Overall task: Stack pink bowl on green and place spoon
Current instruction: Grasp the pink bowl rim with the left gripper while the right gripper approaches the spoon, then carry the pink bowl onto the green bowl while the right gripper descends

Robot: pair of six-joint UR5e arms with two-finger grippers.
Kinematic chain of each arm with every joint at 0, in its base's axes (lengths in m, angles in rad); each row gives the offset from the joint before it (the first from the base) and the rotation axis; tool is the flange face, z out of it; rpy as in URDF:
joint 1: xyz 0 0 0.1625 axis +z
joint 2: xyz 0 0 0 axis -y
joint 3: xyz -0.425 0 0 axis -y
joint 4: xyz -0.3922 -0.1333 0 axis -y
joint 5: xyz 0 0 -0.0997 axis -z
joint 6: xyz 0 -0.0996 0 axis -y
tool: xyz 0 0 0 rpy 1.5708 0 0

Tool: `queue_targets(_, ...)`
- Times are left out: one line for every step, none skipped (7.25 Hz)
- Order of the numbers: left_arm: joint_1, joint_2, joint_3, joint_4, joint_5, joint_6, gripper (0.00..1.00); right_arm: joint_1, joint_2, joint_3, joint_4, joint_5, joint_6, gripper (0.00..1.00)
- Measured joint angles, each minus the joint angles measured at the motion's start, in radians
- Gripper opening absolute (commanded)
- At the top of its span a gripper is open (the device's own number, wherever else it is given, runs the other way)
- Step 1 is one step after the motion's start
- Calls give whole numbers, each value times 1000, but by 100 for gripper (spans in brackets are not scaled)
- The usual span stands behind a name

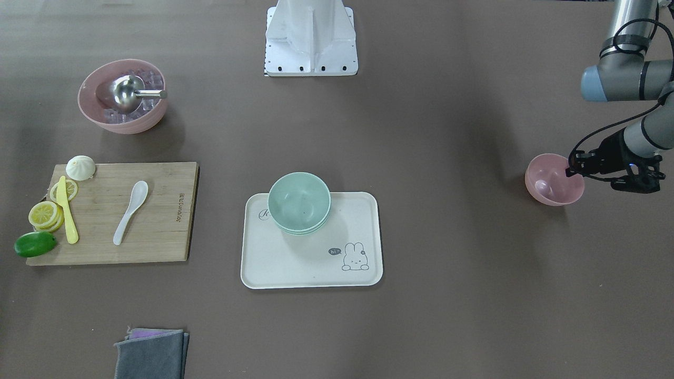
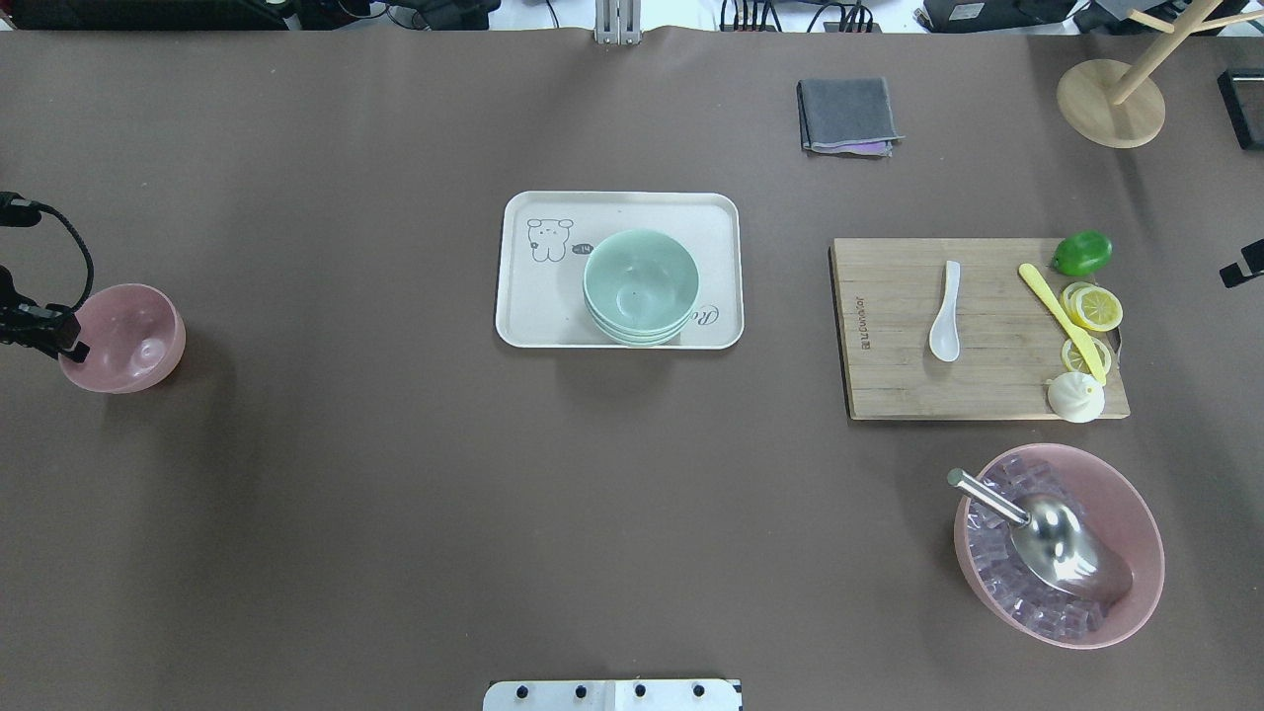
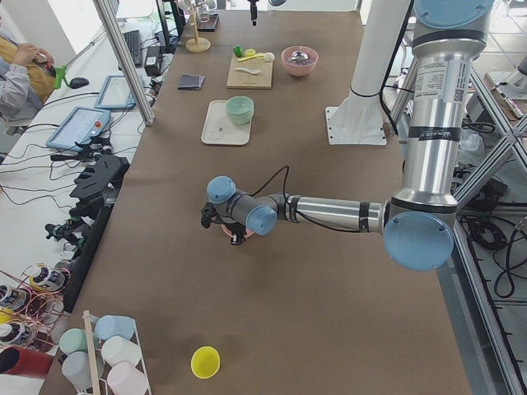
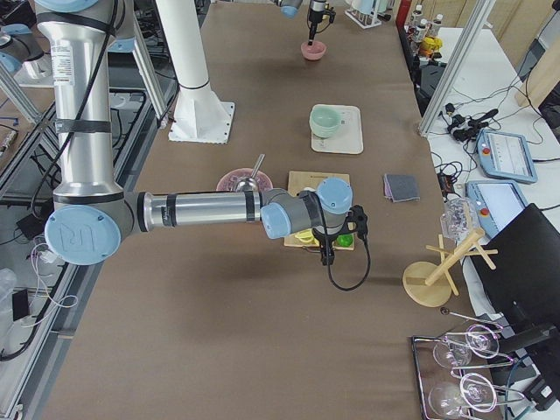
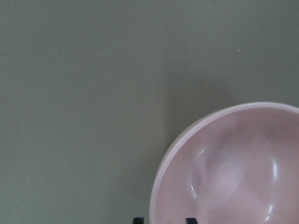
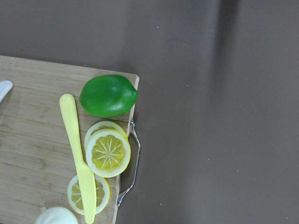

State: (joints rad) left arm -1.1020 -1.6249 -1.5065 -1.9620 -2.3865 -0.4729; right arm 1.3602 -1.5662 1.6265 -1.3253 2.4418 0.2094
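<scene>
We see the left pincer [image 1: 570, 169] parted, astride the rim of the pink bowl [image 1: 550, 188]. The bowl sits on the worktop [image 1: 463, 237], well apart from the green bowls [image 1: 299, 202] on the tray [image 1: 295, 266]. The spoon [image 1: 130, 210] lies on the board [image 1: 163, 226]. The right pincer [image 4: 325, 255] hangs over the board's end, and it is parted wide.

table [image 2: 395, 513]: brown mat | floor [image 3: 37, 210]: white (cables [image 4: 461, 122]) | frame: aluminium posts [image 3: 125, 58]
</scene>
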Motion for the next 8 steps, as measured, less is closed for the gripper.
queue_targets(0, -8, -4, 2, -14, 0, 0, -1, 0, 2, 0, 3, 6, 100)
queue_targets(0, -14, -23, 5, -55, 0, 0, -5, 3, 4, 1, 5, 9, 100)
queue_targets(-1, -22, -53, 10, -93, -2, 0, -10, 10, 4, 1, 5, 10, 100)
queue_targets(-1, -44, -86, 13, -110, -25, 0, -18, 23, 4, 1, 4, 22, 99)
queue_targets(-1, -84, -119, 16, -114, -88, 0, -36, 41, 4, 4, 3, 57, 99)
queue_targets(7, -145, -148, 23, -110, -173, 0, -69, 58, 6, 19, 1, 115, 99)
queue_targets(34, -221, -167, 43, -105, -259, 0, -115, 81, 6, 43, -3, 195, 99)
queue_targets(75, -308, -180, 85, -86, -345, 0, -164, 114, 4, 63, -19, 285, 99)
